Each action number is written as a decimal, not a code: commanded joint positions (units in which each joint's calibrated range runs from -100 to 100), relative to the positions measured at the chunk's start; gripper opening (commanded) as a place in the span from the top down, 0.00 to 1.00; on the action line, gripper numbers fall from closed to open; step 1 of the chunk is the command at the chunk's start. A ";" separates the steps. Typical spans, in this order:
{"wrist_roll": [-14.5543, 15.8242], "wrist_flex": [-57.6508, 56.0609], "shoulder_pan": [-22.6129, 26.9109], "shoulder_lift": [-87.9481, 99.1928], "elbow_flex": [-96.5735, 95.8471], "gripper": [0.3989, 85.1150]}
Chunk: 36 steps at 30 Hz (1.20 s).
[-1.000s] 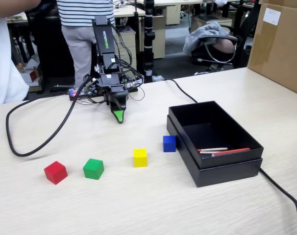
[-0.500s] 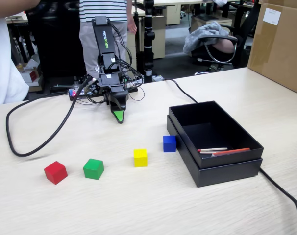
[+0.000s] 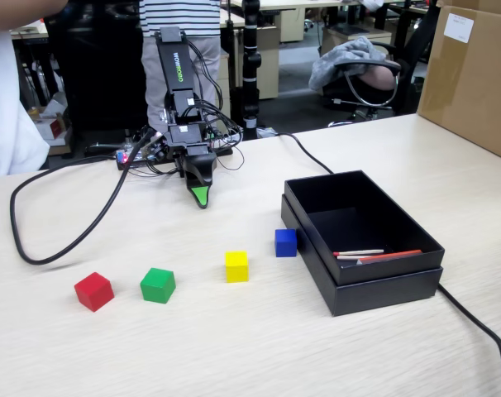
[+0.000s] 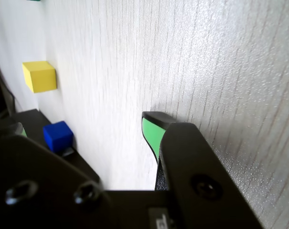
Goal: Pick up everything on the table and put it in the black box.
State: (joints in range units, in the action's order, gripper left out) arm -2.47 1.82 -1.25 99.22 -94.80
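Note:
Four cubes lie in a row on the pale wooden table: red (image 3: 94, 291), green (image 3: 158, 284), yellow (image 3: 236, 266) and blue (image 3: 285, 242). The blue cube sits right beside the black box (image 3: 383, 291), which stands open at the right and holds a red and a white stick (image 3: 374, 255). My gripper (image 3: 201, 197) hangs at the back of the table, tip down close to the surface, well behind the cubes. In the wrist view the gripper (image 4: 85, 131) is open and empty, its green-padded jaws wide apart. The yellow cube (image 4: 39, 76), the blue cube (image 4: 57, 136) and the box (image 4: 27, 118) show at the left.
A thick black cable (image 3: 69, 223) loops across the table's left side. Another cable (image 3: 482, 331) runs from behind the box to the front right. A cardboard box (image 3: 474, 74) stands at the far right. People and a chair are behind the table.

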 commanded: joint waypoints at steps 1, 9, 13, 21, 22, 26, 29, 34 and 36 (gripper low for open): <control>0.00 -3.59 -0.24 -0.14 -0.49 0.44; 0.00 -3.59 -0.24 -0.14 -0.49 0.44; -0.05 -3.59 -0.20 -0.14 -0.49 0.44; 0.05 -11.80 -1.17 -0.14 6.76 0.42; 0.15 -14.22 -1.37 -0.14 8.94 0.42; 0.44 -20.35 -2.30 -0.14 15.01 0.42; 0.44 -24.24 -2.83 -0.14 18.01 0.42; 0.49 -32.45 -4.69 -3.58 26.98 0.43; 0.54 -36.85 -6.06 -9.09 34.14 0.43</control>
State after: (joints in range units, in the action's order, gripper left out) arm -2.17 -30.93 -6.03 94.95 -70.06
